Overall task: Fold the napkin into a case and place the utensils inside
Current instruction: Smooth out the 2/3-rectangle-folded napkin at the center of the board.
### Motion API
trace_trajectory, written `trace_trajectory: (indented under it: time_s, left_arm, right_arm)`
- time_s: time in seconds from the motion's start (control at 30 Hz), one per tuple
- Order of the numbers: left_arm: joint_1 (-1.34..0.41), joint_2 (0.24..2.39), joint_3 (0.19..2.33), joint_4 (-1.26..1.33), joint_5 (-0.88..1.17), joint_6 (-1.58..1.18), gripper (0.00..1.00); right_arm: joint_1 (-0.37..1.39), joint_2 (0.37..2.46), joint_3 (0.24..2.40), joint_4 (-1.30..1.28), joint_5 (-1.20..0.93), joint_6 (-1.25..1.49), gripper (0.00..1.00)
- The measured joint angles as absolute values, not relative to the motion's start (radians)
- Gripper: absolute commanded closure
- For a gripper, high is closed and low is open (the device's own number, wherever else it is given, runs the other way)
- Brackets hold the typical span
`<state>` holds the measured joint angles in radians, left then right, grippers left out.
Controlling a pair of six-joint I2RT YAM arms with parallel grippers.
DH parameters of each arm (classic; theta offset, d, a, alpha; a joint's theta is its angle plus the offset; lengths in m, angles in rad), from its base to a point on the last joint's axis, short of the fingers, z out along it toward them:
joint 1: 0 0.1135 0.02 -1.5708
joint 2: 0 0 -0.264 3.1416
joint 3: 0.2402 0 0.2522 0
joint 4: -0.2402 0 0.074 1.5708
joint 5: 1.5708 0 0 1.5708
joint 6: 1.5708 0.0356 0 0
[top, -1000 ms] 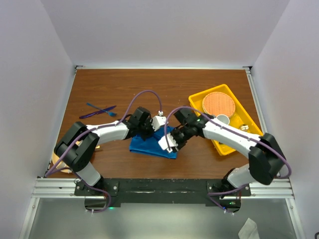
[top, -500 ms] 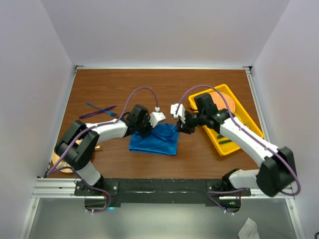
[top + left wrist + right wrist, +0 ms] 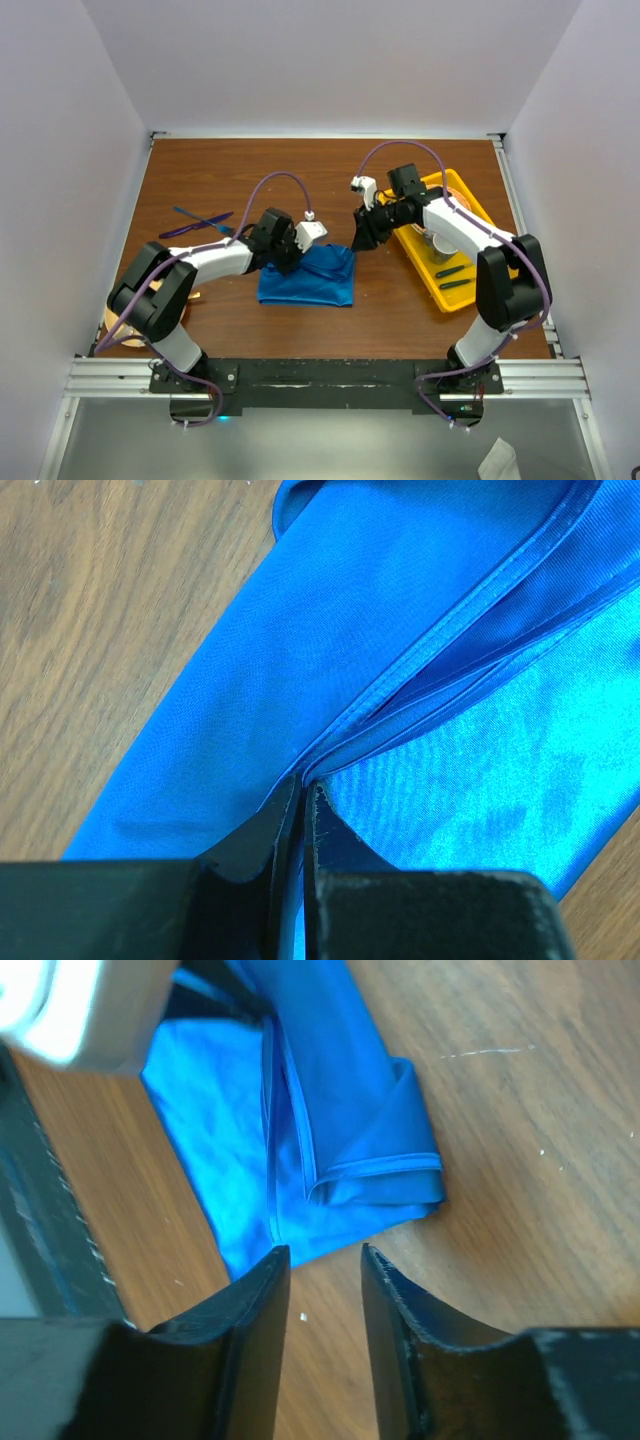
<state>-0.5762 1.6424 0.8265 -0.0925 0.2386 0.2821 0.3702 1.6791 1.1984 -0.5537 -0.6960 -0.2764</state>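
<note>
The blue napkin lies folded into a rough rectangle on the wooden table, in front of both arms. My left gripper is at its far left corner, shut on a hemmed fold of the napkin; the fingertips pinch the layered edge. My right gripper hovers open with nothing between its fingers, just off the napkin's far right corner. In its wrist view the right gripper is over bare wood beside the napkin. The utensils, one blue and one purple, lie crossed at the far left.
A yellow tray stands to the right with an orange round mat, a cup and dark items in it, partly under my right arm. Something tan and round shows beneath the left arm's base. White walls enclose the table.
My right arm has pulled back off the napkin, up and away to the right toward the tray. The napkin has settled flatter. The left gripper has kept its hold.
</note>
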Motion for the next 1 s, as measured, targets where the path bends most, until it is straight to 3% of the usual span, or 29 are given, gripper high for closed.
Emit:
trace_trajectory:
  time_s: [0.33,0.53,1.0]
  left_arm:
    - [-0.574,1.641,0.820,-0.082,0.239,0.268,1.00]
    - [-0.574,1.640,0.820,-0.081,0.239,0.268,1.00]
    - [-0.574,1.638,0.812,-0.070,0.239,0.269,1.00]
  right_arm:
    - [0.352,1.758,1.208,-0.569,-0.682,0.089,0.45]
    - [0.352,1.842,1.201,-0.578,-0.659,0.296,0.30]
    - [0.352,1.839,1.109,-0.405,-0.658,0.709,0.28]
